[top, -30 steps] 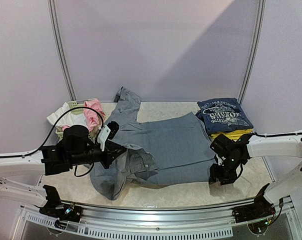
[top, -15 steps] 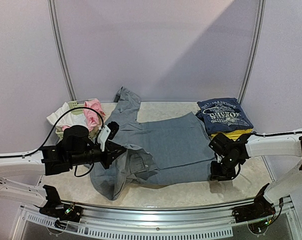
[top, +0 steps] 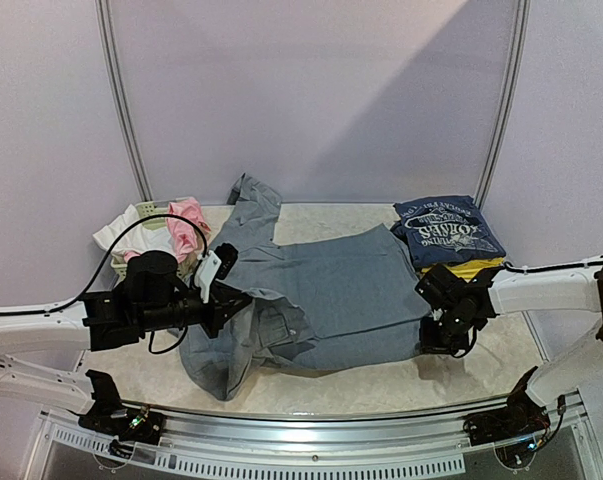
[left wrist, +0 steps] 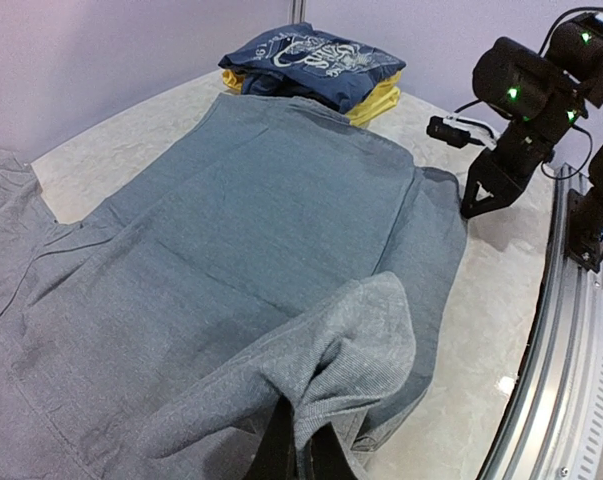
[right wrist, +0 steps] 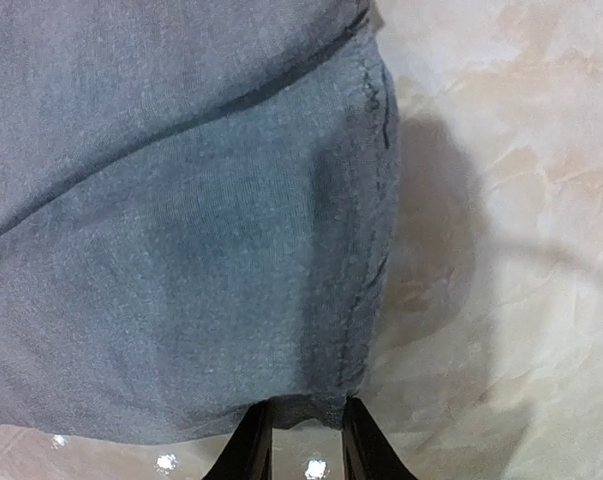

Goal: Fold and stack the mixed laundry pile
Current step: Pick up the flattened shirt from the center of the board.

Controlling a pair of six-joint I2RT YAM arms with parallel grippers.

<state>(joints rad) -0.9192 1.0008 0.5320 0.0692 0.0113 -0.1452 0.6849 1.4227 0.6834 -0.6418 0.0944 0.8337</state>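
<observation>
A large grey garment (top: 331, 290) lies spread across the middle of the table, one end trailing toward the back wall. My left gripper (top: 243, 297) is shut on a raised fold of its near-left part, and the cloth bunches over the fingers (left wrist: 281, 450). At the garment's near-right corner (right wrist: 321, 405), my right gripper (right wrist: 306, 440) points down. Its fingers stand narrowly apart on either side of the hem, at the table surface. A folded navy printed tee (top: 449, 228) tops a yellow piece (top: 461, 268) at the back right.
A pale-green basket (top: 146, 212) at the back left holds pink cloth (top: 188, 228) and white cloth (top: 131, 235). The metal rail (top: 311, 432) runs along the near edge. My right arm (left wrist: 516, 100) shows in the left wrist view.
My right gripper has shifted slightly away onto the garment's corner, and its fingers have narrowed. The left arm and its fold have not moved.
</observation>
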